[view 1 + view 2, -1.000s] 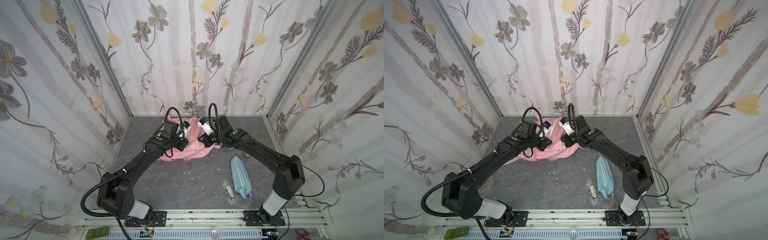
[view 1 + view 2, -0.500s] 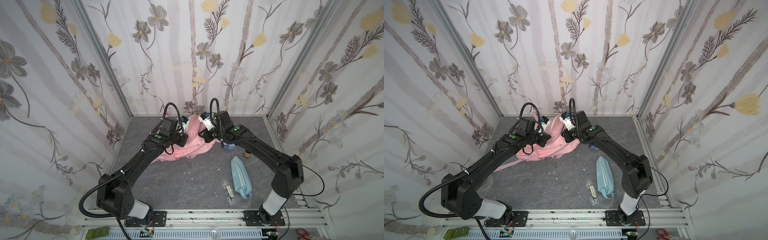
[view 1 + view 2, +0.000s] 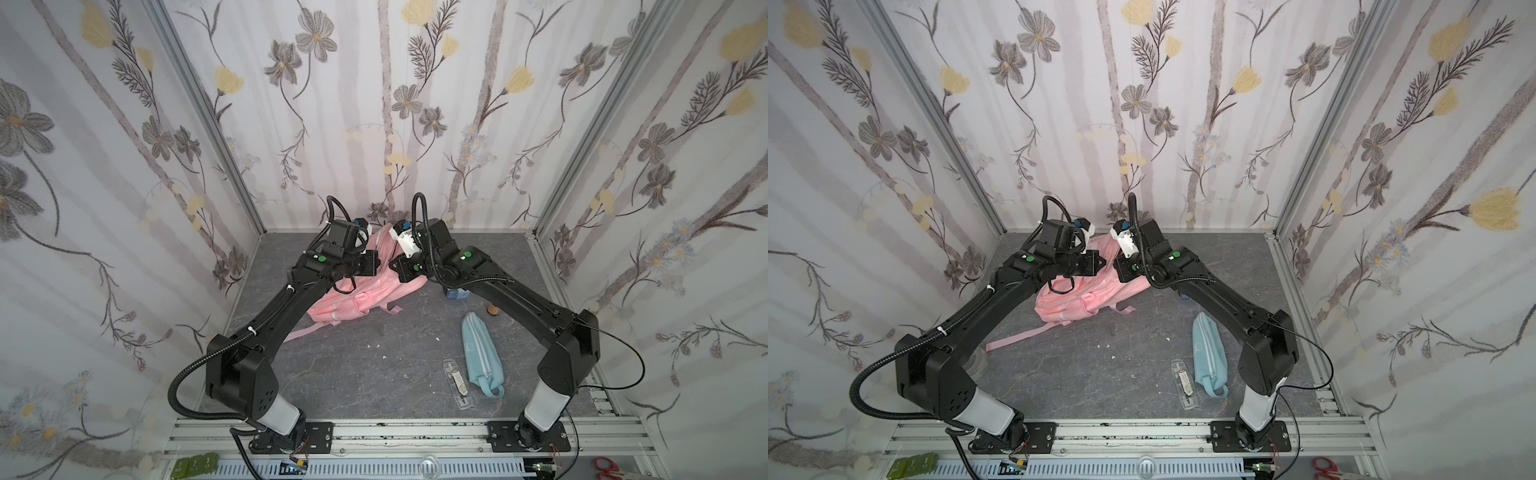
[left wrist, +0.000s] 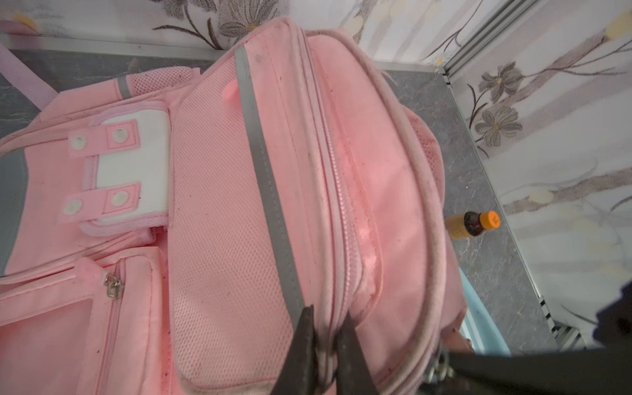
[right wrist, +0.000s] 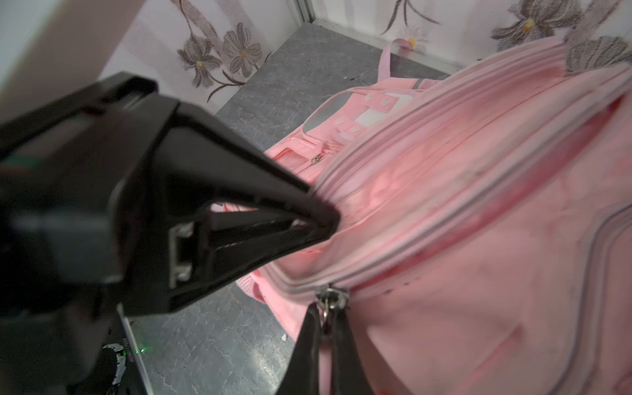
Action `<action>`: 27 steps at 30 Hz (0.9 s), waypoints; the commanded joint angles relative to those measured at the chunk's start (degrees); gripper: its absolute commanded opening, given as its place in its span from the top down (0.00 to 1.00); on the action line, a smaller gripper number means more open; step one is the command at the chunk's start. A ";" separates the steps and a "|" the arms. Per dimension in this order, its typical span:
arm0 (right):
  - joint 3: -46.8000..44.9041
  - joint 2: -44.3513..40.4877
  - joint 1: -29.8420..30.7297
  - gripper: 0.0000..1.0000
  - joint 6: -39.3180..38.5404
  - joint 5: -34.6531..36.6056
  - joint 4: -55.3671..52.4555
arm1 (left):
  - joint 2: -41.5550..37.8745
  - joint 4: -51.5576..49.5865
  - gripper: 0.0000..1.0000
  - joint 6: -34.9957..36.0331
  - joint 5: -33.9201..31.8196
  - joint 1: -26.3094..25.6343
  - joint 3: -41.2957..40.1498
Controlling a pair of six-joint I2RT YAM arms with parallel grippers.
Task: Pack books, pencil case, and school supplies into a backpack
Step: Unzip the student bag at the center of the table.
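While backpack (image 3: 357,291) lies rear-centre on worktop (image 3: 374,374): left end effector (image 4: 326,319) closed on the fabric edge beside the zip; right end effector (image 5: 327,311) closed on zip pull (image 5: 330,297), just beside the left. Pencil case (image 3: 482,357) unpacked, nearer right arm.

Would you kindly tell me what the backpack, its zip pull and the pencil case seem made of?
Backpack: soft pink matte fabric; it creases, with mesh weave. Zip pull: probably metal, silvery and glinting. Pencil case: light-blue cloth, apparently, matte and slumped; weave too small to confirm.
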 commanded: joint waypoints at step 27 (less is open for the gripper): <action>-10.35 -0.61 3.89 1.00 17.67 -9.51 18.64 | 6.74 10.97 1.00 -33.56 0.54 -0.30 17.80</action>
